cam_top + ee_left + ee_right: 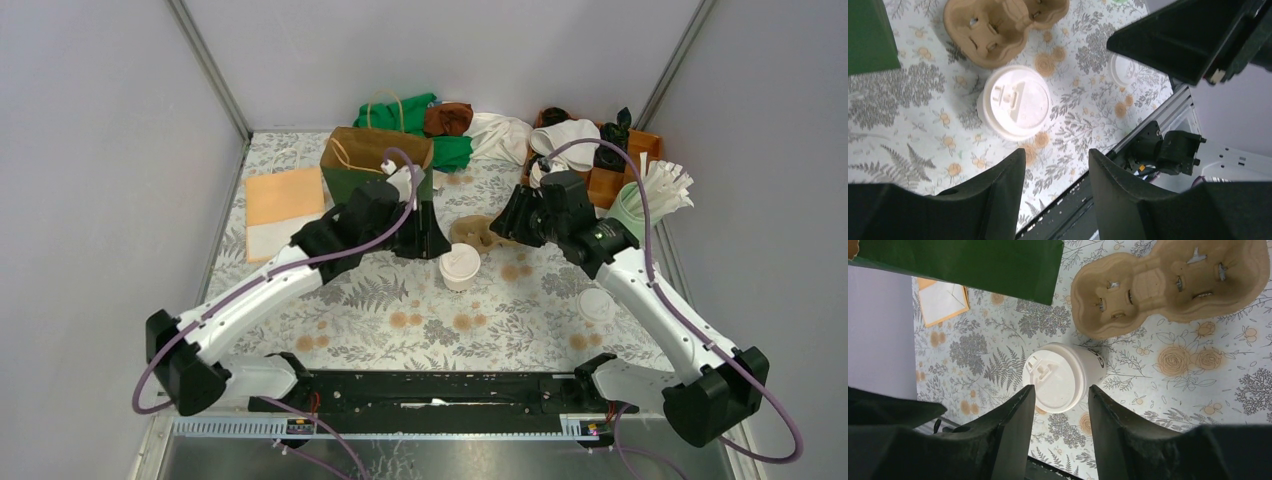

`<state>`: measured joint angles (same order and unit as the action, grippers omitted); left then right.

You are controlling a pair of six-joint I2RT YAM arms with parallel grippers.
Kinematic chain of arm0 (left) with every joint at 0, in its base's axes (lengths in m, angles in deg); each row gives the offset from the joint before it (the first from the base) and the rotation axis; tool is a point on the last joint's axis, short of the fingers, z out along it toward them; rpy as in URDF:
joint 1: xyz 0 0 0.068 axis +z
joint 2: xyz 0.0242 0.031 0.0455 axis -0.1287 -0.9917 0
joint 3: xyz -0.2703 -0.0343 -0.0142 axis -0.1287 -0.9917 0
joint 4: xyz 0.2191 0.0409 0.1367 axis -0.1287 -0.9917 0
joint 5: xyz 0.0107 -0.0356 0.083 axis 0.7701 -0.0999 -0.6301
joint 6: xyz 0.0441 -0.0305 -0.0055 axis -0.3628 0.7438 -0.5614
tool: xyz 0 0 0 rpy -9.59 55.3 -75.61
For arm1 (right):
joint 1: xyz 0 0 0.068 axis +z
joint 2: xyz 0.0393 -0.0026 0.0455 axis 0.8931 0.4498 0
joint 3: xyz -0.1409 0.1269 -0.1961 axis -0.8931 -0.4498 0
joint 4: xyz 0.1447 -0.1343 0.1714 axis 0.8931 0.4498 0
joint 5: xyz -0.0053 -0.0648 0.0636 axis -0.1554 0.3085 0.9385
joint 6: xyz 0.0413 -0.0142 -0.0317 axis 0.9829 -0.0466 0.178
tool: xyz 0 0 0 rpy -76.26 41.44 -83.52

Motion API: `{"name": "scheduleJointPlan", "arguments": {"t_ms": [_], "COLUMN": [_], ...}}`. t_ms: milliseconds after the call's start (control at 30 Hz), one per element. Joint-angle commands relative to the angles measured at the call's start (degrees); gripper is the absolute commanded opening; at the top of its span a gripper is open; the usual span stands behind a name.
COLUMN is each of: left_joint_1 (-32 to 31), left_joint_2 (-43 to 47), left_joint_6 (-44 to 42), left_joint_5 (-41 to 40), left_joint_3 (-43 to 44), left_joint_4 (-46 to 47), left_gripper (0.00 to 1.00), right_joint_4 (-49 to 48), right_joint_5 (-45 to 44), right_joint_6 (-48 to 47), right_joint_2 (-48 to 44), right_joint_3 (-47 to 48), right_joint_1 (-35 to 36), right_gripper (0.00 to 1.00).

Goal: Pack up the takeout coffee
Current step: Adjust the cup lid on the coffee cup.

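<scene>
At far left lie two flat sheets (283, 205), one orange and one cream, on the floral table (400, 300). Next comes one bag (375, 165), green below and brown at the rim, standing upright with its handles up. The left gripper (420, 235) hangs just in front of the bag, its jaws spread and holding nothing. In its wrist view the two fingers (998, 200) frame bare table short of the cup. There is one lidded cup (460, 265), near the table's middle between the two grippers and clear of both. It stands upright, its long axis vertical and its lid facing up, with a raised sip tab off centre on the lid and dark print on its side. One brown carrier (480, 232) sits just behind the cup, flat with its wells facing up, and nothing lies between cup and carrier. The right gripper (515, 215) hovers over the carrier's right end, its jaws also parted and empty. In its wrist view the cup shows beyond the fingertips (1023, 405). Further right one loose lid (597, 303) lies flat on the table, well apart from the cup. At the back right stand a wooden box (610, 180) and a green cup (630, 205) of white sticks. Green, brown and white cloths (500, 135) are heaped along the back wall.
</scene>
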<state>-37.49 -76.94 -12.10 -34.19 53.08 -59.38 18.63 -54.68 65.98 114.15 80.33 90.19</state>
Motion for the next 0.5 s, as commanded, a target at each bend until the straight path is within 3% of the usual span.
{"name": "scheduleJointPlan", "arguments": {"t_ms": [0,200,467], "left_joint_1": [-1.6,-2.9,-4.3], "left_joint_2": [5.7,9.0,9.3], "left_joint_6": [4.7,6.7,7.3], "left_joint_5": [-4.8,-5.9,-6.3], "left_joint_3": [-4.2,-6.5,-6.3], "left_joint_4": [-0.1,-0.2,-1.2], "left_gripper": [0.54,0.54,0.54], "right_joint_4": [-2.3,-5.0,-6.7], "right_joint_5": [-2.4,-1.9,-2.2], "right_joint_6": [-1.7,0.3,2.7], "right_joint_2": [-0.1,1.7,3.3], "right_joint_3": [-1.0,-0.8,-1.0], "right_joint_1": [-0.2,-0.2,-0.2], "right_gripper": [0.51,0.55,0.76]}}
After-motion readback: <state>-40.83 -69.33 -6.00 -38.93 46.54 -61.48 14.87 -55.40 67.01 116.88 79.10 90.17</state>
